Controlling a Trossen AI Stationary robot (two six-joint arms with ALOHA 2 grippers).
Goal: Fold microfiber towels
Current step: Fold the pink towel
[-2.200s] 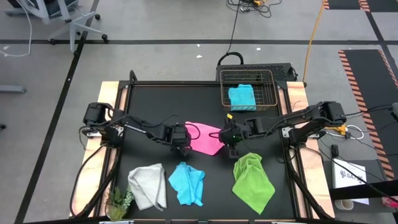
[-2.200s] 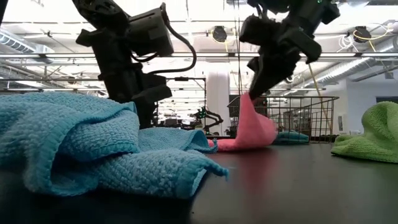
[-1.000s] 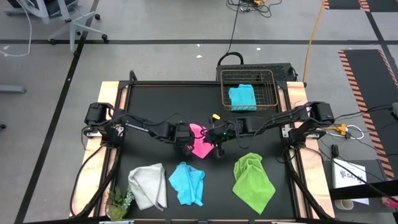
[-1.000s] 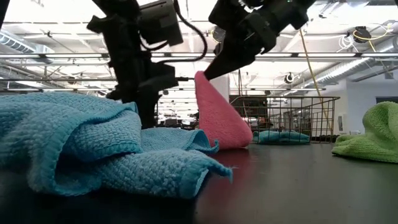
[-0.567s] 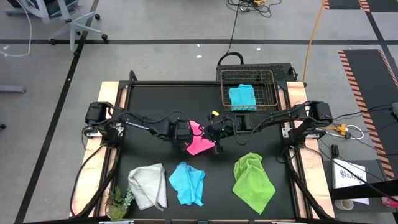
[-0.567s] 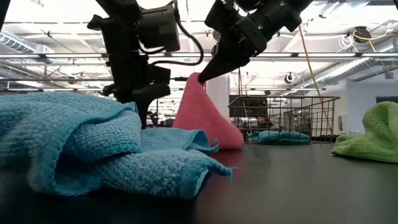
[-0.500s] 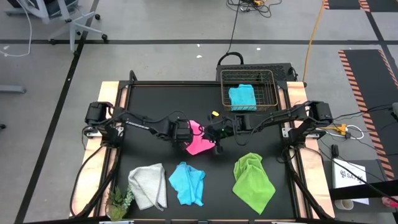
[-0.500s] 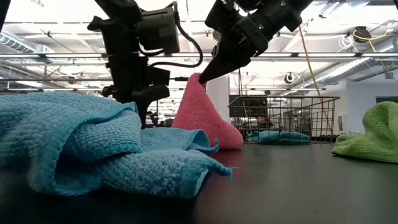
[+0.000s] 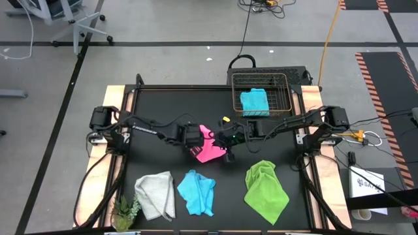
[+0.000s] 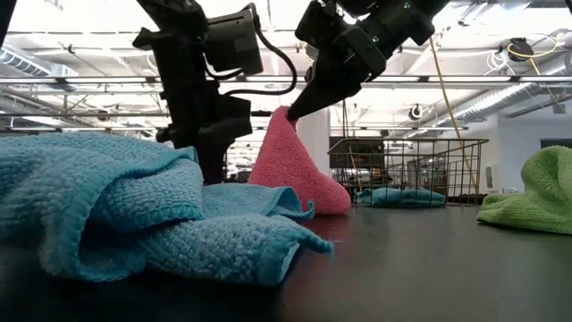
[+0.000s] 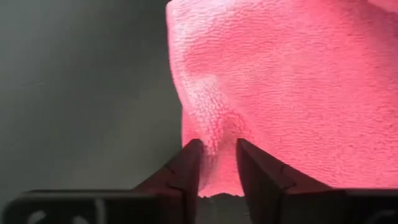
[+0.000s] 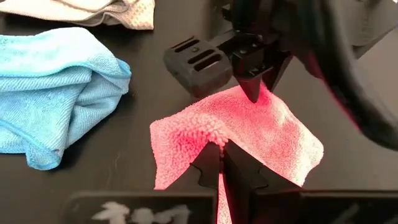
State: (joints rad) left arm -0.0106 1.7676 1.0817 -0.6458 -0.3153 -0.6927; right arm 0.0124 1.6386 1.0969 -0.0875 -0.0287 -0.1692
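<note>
Landmark: you can place everything from the wire basket [image 9: 259, 95], which stands at the far edge of the black table [image 9: 163, 108], on the right arm's side.
Pink towel [image 9: 209, 148]: you see it near the table's middle, nearer you than the basket and toward the left arm's side of it. In the low view it stands up as a cone [image 10: 290, 165], its peak lifted and its base on the table.
Right gripper [image 12: 222, 152]: you have it pressed together on the pink towel's raised peak, pinching a small bunch of cloth; in the low view its tip meets the top of the cone [image 10: 288, 111].
Left gripper [image 11: 217, 163]: it sits at the pink towel's edge on the side away from the basket. Its fingers [image 11: 186, 168] stand a little apart with a fold of the pink cloth between them; you cannot tell whether they grip it.
Folded blue towel [image 9: 254, 102]: it lies inside the basket.
Loose blue towel [image 9: 197, 192]: it lies crumpled at the near edge, well apart from the basket.
White-grey towel [image 9: 155, 194]: it lies just beside the loose blue towel, farther from the basket.
Lime green towel [image 9: 266, 188]: it lies bunched at the near edge, straight toward you from the basket.
Small plant [image 9: 125, 212]: it stands at the near corner diagonally opposite the basket, touching the white-grey towel.
</note>
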